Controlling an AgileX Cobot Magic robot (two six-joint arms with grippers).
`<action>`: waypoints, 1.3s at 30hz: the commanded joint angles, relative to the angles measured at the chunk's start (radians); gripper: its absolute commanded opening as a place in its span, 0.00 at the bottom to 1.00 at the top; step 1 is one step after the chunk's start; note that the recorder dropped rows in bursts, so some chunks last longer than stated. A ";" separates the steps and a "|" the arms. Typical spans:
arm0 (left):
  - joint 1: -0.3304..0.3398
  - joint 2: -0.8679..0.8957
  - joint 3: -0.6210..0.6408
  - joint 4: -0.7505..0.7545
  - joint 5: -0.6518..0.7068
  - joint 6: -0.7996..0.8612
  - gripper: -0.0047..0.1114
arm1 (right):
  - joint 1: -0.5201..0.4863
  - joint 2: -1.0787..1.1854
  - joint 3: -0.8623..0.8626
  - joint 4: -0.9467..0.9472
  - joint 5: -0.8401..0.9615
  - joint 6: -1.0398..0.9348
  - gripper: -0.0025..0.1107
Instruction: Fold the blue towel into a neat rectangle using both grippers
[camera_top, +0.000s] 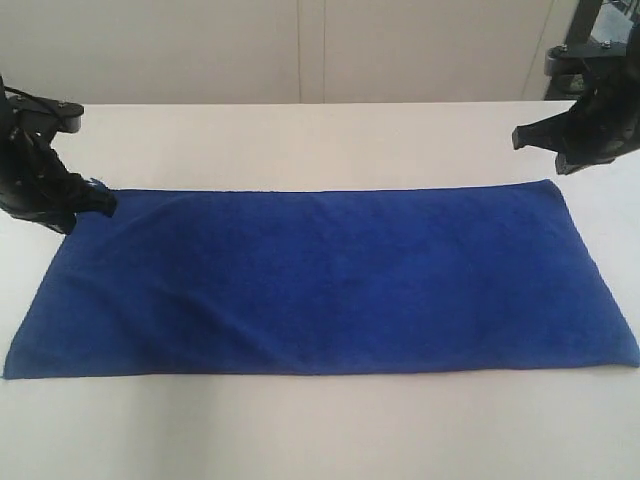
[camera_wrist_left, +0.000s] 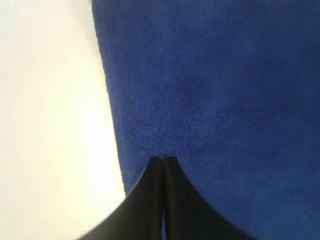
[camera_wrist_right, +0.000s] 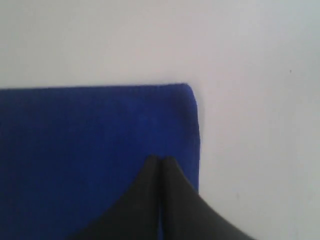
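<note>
The blue towel lies spread out flat on the white table, its long side running left to right. My left gripper sits low at the towel's far left corner. In the left wrist view its black fingers meet over the blue towel, so the left gripper is shut. No cloth shows pinched between them. My right gripper hangs above the far right corner, clear of the cloth. In the right wrist view the right gripper is shut, with the blue towel below it.
The white table runs well beyond the towel on all sides. A pale wall stands behind the table's far edge. Nothing else lies on the table.
</note>
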 joint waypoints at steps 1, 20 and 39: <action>-0.001 -0.061 0.005 -0.002 0.036 0.000 0.04 | -0.004 -0.057 0.018 -0.010 0.198 -0.024 0.02; -0.001 -0.341 0.007 -0.130 0.285 0.028 0.04 | -0.004 -0.374 0.474 0.063 0.084 0.005 0.02; -0.001 -0.483 0.198 -0.223 0.282 0.080 0.04 | -0.004 -0.255 0.621 -0.024 0.030 0.033 0.02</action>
